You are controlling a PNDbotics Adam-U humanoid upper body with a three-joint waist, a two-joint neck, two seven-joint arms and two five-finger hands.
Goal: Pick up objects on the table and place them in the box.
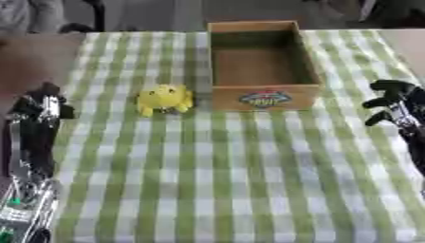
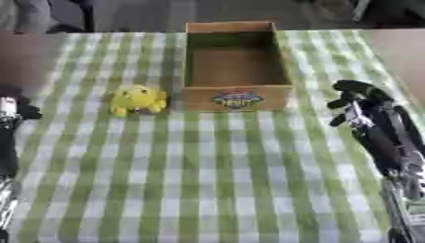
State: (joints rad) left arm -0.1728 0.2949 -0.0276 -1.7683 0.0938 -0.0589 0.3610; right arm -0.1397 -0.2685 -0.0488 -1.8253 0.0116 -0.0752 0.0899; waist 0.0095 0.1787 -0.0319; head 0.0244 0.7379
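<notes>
A small yellow toy (image 1: 164,99) lies on the green-and-white checked cloth, just left of the box. The brown cardboard box (image 1: 263,98) stands open at the back middle, with a colourful label on its front wall and nothing visible inside. My left hand (image 1: 40,108) hangs at the left edge of the cloth, well left of the toy, holding nothing. My right hand (image 2: 355,102) is at the right edge, right of the box, its fingers curled with nothing in them.
The checked cloth (image 1: 232,180) covers the table from the box to the near edge. Bare brown tabletop (image 1: 29,57) shows beyond the cloth at far left and far right.
</notes>
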